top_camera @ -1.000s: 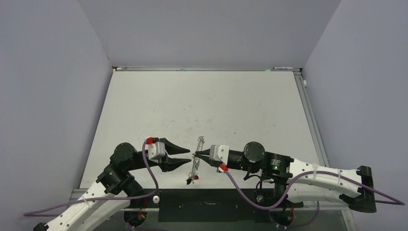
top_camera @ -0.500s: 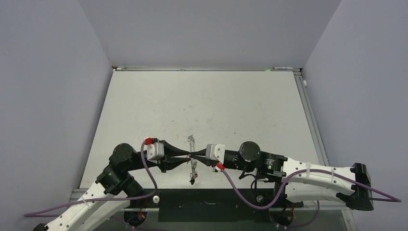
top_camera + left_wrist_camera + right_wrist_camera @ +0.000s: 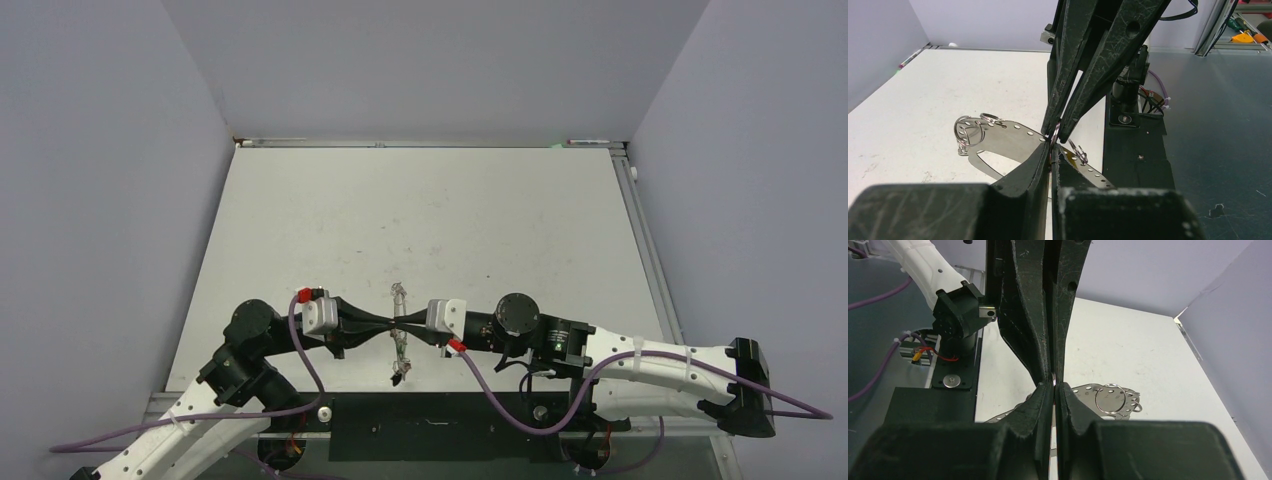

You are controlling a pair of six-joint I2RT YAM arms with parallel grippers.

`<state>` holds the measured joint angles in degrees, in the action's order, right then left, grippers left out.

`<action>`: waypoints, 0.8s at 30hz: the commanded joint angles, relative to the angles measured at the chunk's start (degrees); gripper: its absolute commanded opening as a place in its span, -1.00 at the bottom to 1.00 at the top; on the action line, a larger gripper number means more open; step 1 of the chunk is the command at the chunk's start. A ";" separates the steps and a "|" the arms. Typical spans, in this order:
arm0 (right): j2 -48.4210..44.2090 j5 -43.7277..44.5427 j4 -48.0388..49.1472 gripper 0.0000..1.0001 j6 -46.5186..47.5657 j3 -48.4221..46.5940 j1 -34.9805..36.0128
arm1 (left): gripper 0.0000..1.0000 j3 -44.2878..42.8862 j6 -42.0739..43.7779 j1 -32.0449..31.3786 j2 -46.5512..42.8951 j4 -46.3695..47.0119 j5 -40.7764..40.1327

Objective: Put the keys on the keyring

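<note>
Left gripper (image 3: 1050, 152) and right gripper (image 3: 1053, 386) both pinch the keyring (image 3: 1014, 130); I cannot tell if any keys are on yet.

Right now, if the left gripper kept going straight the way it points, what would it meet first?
The right gripper: it points straight back at the left gripper, nearly tip to tip, both shut on what looks like the keyring wire between them.

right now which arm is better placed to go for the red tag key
Right, narrowly. The left gripper and right gripper pinch the keyring tip to tip; the red tag key lies just on the right's side.
</note>
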<state>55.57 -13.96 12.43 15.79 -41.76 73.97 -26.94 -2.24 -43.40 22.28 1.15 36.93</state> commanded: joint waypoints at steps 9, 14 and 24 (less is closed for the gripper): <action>-0.42 4.06 -16.33 -0.01 3.21 -11.06 0.14 | -1.00 -1.54 1.96 0.18 -0.17 0.37 -1.00; 1.87 0.94 -26.60 -0.02 4.32 -16.68 0.29 | -1.00 -1.41 1.45 0.16 0.65 0.63 -0.65; 8.06 0.13 -39.06 -0.25 5.56 -25.07 0.73 | -1.00 -1.54 1.12 0.08 1.76 0.57 0.12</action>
<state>61.71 -13.08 -21.30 20.56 -63.22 74.11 -26.94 -0.99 -43.40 24.18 -0.78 36.49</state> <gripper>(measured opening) 0.380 0.006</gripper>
